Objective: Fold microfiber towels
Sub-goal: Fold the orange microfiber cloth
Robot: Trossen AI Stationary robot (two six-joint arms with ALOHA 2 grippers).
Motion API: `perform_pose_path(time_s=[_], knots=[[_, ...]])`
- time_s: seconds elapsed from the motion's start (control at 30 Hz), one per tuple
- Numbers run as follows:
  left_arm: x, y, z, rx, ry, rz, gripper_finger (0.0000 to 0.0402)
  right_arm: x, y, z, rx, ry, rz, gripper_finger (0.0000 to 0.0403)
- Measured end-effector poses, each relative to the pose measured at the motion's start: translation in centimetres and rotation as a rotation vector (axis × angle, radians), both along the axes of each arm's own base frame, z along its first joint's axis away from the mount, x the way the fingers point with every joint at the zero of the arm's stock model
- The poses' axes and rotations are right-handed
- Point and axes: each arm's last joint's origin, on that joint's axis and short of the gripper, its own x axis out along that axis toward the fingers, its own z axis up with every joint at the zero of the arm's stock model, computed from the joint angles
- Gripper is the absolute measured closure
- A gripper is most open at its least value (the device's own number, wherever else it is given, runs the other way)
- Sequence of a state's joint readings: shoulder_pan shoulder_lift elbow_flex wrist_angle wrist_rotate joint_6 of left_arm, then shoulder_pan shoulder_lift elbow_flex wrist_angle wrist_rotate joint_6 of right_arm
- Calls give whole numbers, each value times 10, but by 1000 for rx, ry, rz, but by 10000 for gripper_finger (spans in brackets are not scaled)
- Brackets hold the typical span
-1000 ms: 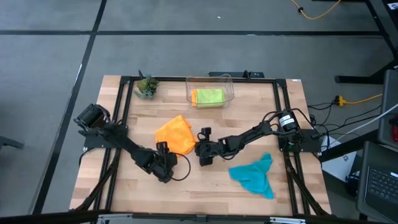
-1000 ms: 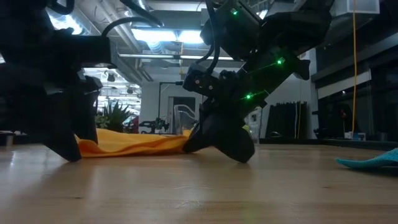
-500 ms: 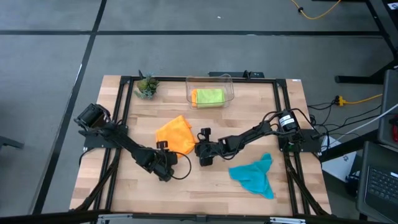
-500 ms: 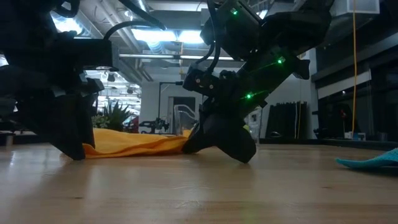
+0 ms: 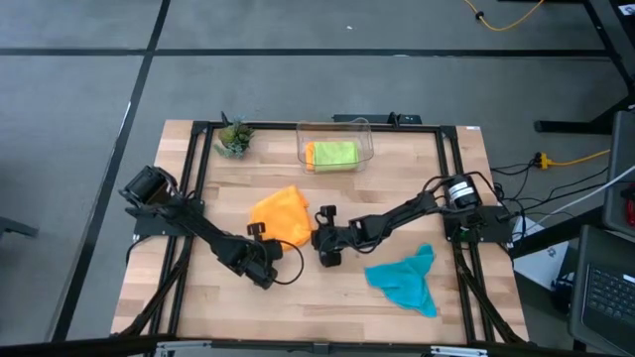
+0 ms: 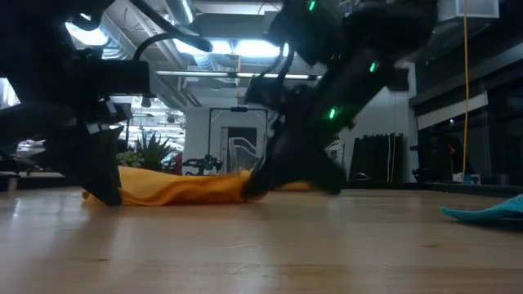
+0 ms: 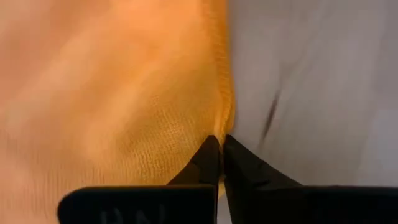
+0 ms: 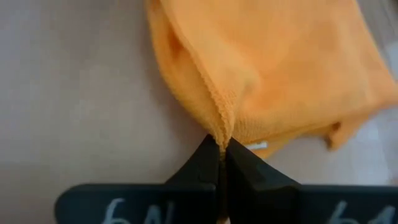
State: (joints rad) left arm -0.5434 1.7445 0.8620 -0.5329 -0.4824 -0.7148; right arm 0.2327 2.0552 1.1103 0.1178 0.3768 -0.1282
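Since a second ago my left gripper (image 5: 260, 242) has closed from wide open and now pinches the near-left edge of the orange towel (image 5: 280, 215), while the right arm has stayed low over the table. In the left wrist view the two fingers (image 7: 211, 163) meet tightly on the hem, and in the right wrist view the right gripper (image 8: 222, 155) is likewise clamped on a gathered fold of the orange cloth. I hold it at two edges because a limp cloth cannot be folded from one point; two grips let me carry one side over the other evenly. The orange towel sits at the middle of the table (image 5: 327, 302), between both grippers. The teal towel (image 5: 405, 281) lies crumpled near the right front, well apart, waiting its turn. The lime green towel (image 5: 333, 153) rests folded inside the clear bin (image 5: 368, 130) at the back, on something orange, beside the small plant (image 5: 233, 137).
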Motion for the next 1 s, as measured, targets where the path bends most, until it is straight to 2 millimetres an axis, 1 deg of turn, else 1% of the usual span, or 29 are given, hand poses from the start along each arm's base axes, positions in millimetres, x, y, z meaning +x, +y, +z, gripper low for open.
perform_pose_path(time_s=[0.1,0.17,0.23,0.33,0.43,0.53,0.63,0.77,0.87,1.0], knots=[[2,-1,8,-1,-8,9,401,-6,1,24,80,-14,-12,394],[7,-3,22,-7,-28,12,401,-10,1,43,107,-34,-31,394],[12,-6,43,-8,-65,16,401,-17,0,58,112,-34,-39,394],[17,-8,69,40,-55,19,401,-25,1,83,131,-73,-37,394],[26,-11,106,92,-92,20,401,-34,0,108,136,-123,-13,394],[28,-12,135,144,-92,20,401,-44,-2,134,161,-177,10,394],[29,-12,165,189,-123,25,401,-59,-3,158,184,-214,33,394],[27,-13,199,188,-151,21,401,-82,-5,184,202,-233,39,394],[24,-13,222,175,-181,22,401,-96,-4,200,230,-265,42,394],[24,-13,245,151,-245,29,401,-110,3,215,304,-300,113,394]])
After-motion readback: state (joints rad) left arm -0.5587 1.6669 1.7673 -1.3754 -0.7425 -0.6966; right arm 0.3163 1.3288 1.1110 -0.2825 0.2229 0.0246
